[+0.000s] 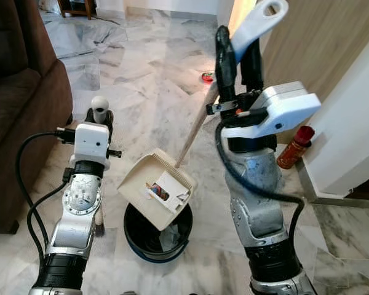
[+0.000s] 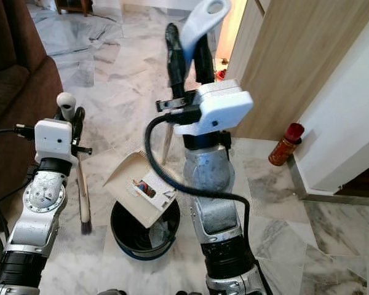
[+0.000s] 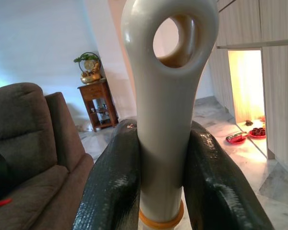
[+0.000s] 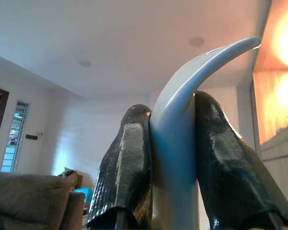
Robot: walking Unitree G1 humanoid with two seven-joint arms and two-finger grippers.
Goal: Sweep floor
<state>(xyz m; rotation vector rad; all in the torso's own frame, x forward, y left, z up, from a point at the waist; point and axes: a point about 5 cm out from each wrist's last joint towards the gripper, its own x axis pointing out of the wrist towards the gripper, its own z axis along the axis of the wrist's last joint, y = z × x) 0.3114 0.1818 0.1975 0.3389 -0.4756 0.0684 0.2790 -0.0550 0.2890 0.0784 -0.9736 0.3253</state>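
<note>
While the brown sofa (image 1: 15,104) fills the far left, the left end effector (image 1: 99,117) stands beside it, fingers (image 3: 116,191) clamped on the grey, ringed top of the broom (image 2: 81,178). Broom hangs upright along the left arm; its dark bristles reach the marble floor (image 1: 141,67) just left of the bin (image 2: 141,236).

Bin: black, round, blue base rim, on the floor between the two arms.

Dustpan (image 1: 157,190): cream, tilted mouth-down over the bin, lower edge at the bin's opening. Scraps of paper and a small coloured bit lie inside the pan. Its long pole runs up and to the right, ending in a white looped handle (image 1: 258,21).

Right end effector (image 1: 240,58): raised high, both fingers (image 4: 127,177) pressed against that white handle, gripping it.

Further right: a red bottle (image 1: 294,147) stands on the floor at the corner where a wooden panel (image 1: 320,43) meets a white wall (image 1: 357,123). Small red dish (image 1: 207,77) on the floor further back, near the panel's foot.
</note>
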